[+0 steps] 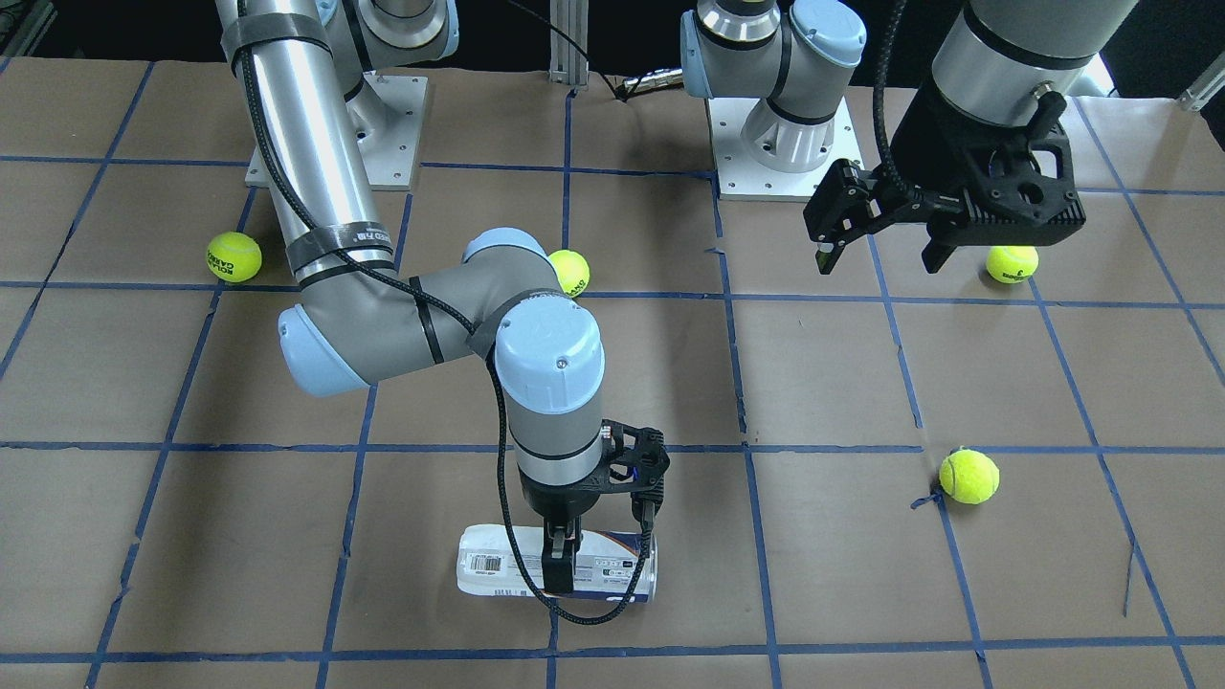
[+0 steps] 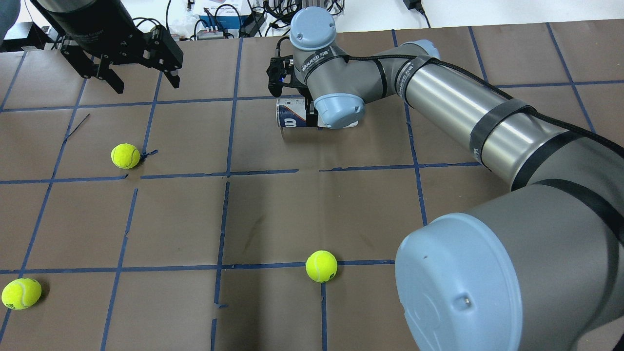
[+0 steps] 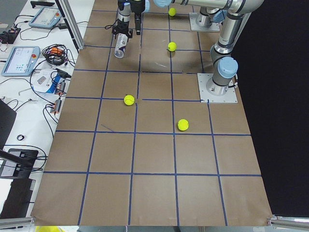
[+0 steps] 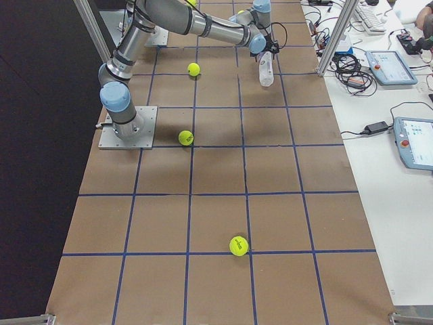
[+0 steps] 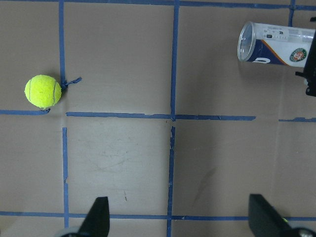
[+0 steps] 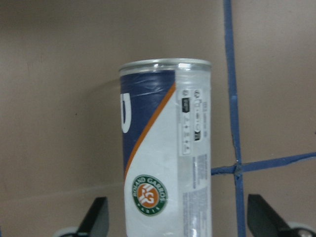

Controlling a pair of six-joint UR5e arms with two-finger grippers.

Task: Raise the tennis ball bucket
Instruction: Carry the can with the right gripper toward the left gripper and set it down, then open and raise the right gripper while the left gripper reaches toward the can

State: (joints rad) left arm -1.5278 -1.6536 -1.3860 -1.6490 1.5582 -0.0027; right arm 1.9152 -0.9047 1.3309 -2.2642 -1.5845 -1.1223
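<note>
The tennis ball bucket [image 1: 488, 565] is a clear tube with a white and navy label. It lies on its side on the brown paper near the operators' edge, and shows in the overhead view [image 2: 291, 114] and the left wrist view [image 5: 274, 47]. My right gripper [image 1: 562, 545] is lowered over its middle. In the right wrist view the fingers [image 6: 96, 219] stand open on either side of the tube [image 6: 168, 148], apart from it. My left gripper [image 1: 880, 256] hangs open and empty high above the table, far from the tube.
Several yellow-green tennis balls lie loose on the table: one [image 1: 968, 476] towards the operators' side, one [image 1: 1013, 263] under the left gripper, one [image 1: 569, 273] behind the right elbow, one [image 1: 234, 256] beside the right arm. Blue tape lines grid the table.
</note>
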